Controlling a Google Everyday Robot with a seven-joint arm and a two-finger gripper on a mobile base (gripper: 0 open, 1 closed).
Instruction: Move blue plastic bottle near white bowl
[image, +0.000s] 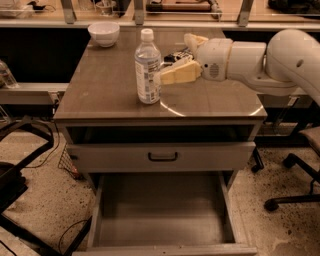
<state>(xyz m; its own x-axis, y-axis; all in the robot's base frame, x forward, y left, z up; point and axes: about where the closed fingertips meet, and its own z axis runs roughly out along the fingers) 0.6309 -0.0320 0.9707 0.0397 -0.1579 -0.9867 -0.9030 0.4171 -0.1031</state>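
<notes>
The plastic bottle (148, 67), clear with a white cap and pale label, stands upright near the middle of the brown table top (105, 85). The white bowl (104, 33) sits at the table's far left corner, well apart from the bottle. My gripper (175, 57) reaches in from the right on a white arm (260, 60). It is open and holds nothing. Its near cream finger (180, 73) lies right beside the bottle's right side, and its far finger (194, 40) is behind it.
A dark snack bag (174, 54) lies on the table behind the gripper. Under the table top is a shut drawer with a handle (162, 156), and the bottom drawer (160, 215) stands pulled open. An office chair base (295, 185) is at the right, dark chair legs (20, 165) at the left.
</notes>
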